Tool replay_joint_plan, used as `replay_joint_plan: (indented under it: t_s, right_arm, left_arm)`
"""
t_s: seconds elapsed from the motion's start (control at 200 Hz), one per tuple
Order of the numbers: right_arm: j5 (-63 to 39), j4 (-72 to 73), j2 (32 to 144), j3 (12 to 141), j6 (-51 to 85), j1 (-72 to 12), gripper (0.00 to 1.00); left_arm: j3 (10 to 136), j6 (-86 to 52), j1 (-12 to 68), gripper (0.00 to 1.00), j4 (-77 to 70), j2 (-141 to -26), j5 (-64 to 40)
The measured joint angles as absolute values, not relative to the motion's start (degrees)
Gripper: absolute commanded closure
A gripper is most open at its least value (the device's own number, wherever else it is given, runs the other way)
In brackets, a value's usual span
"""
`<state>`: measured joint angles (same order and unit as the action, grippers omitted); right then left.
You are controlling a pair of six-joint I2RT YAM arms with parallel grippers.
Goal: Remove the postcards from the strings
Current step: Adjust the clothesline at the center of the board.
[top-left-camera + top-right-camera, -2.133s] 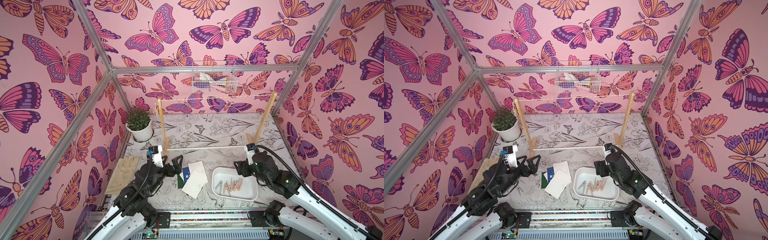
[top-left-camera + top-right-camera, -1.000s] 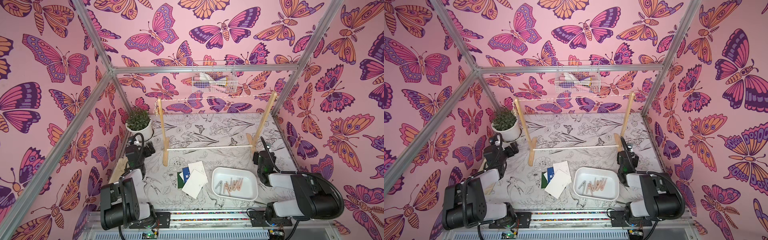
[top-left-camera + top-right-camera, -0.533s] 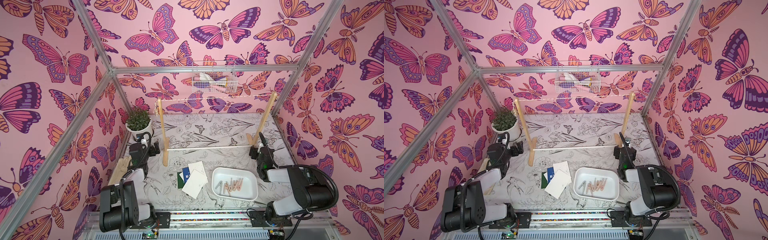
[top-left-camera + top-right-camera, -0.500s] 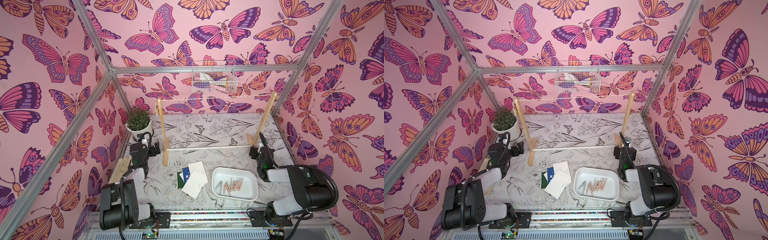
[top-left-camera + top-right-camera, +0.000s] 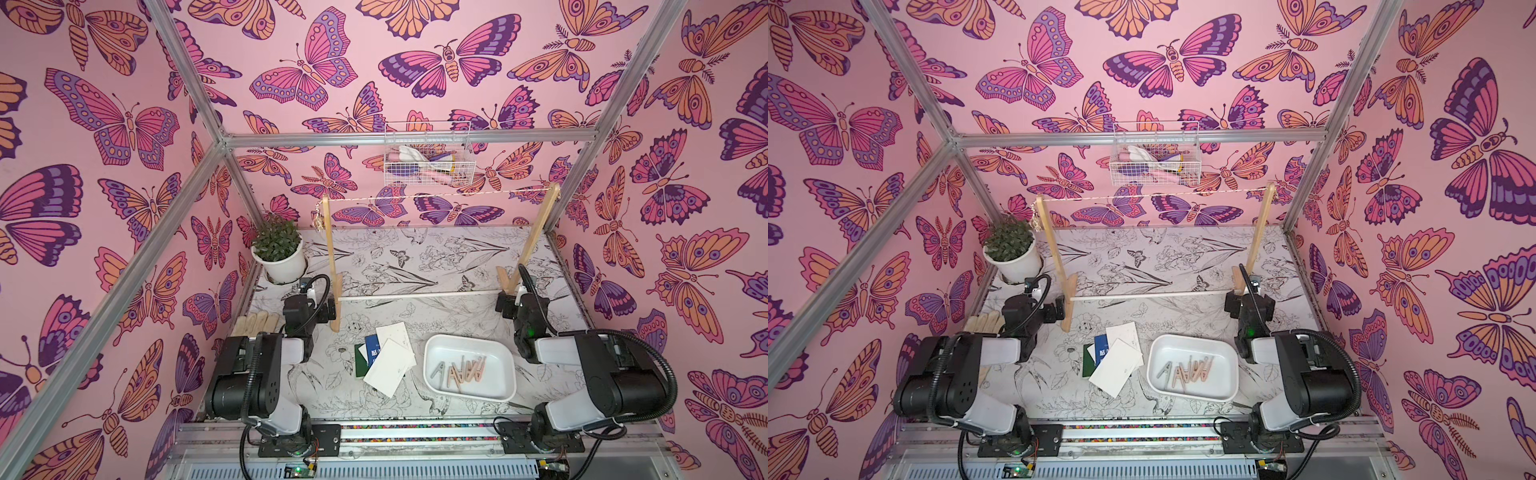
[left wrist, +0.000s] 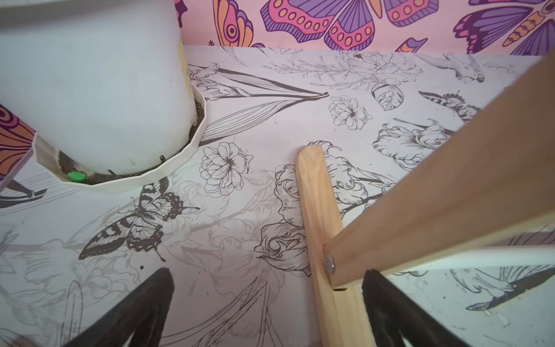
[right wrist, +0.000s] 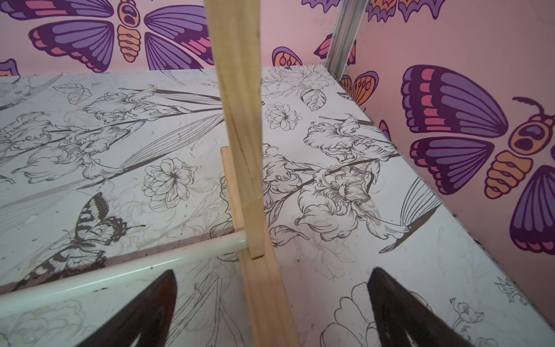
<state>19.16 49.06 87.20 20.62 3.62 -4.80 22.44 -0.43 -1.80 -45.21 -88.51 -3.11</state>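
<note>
both top views: the string (image 5: 436, 194) runs between the tops of the two posts of the wooden frame (image 5: 330, 257), which stands across the middle of the bench (image 5: 415, 257). the postcards (image 5: 390, 361) lie off it in a loose overlapping pile on the bench, toward the front edge and just beside the left rim of the white tray (image 5: 512, 370). white cards lie on top, with a blue and a dark green one showing beneath. the tray holds clothes pegs (image 5: 459, 372). the left tool (image 6: 268, 279) sits low at the frame's left foot, jaws wide apart with the foot between them, clamped on nothing. the plant pot (image 6: 99, 90) stands close by, toward the left wall. the right tool (image 7: 273, 275) sits at the right foot, jaws likewise apart and holding nothing, with the dowel (image 7: 120, 270) end just ahead and the right wall near. open bench lies behind the frame. a glove (image 5: 255, 322) lies along the left edge, and a wire basket (image 5: 428, 162) hangs on the back wall above the string.
</note>
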Motion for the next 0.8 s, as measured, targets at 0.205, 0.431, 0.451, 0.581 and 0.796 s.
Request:
replay_joint_plan:
  t_s: [0.205, 0.431, 0.451, 0.581, 0.796]
  right_arm:
    - [19.16, 49.04, 87.20, 20.64, 3.62, -4.80, 0.01]
    - [19.16, 49.04, 87.20, 20.64, 3.62, -4.80, 0.01]
    - [19.16, 49.04, 87.20, 20.64, 3.62, -4.80, 0.01]
    - [19.16, 49.06, 87.20, 20.64, 3.62, -4.80, 0.01]
    - [19.16, 49.04, 87.20, 20.64, 3.62, -4.80, 0.01]
  left_arm:
    - [18.26, 1.65, 2.81, 0.00, -54.46, -88.58, 4.86]
    - [13.85, 3.42, 5.32, 0.00, -61.95, -90.08, 11.33]
    - [13.93, 3.44, 5.32, 0.00, -61.98, -90.08, 11.75]
    - [17.63, 3.11, 4.01, 0.00, -58.11, -90.02, 11.20]
    - [20.38, 2.46, 2.61, 0.00, -56.38, -89.84, 10.02]
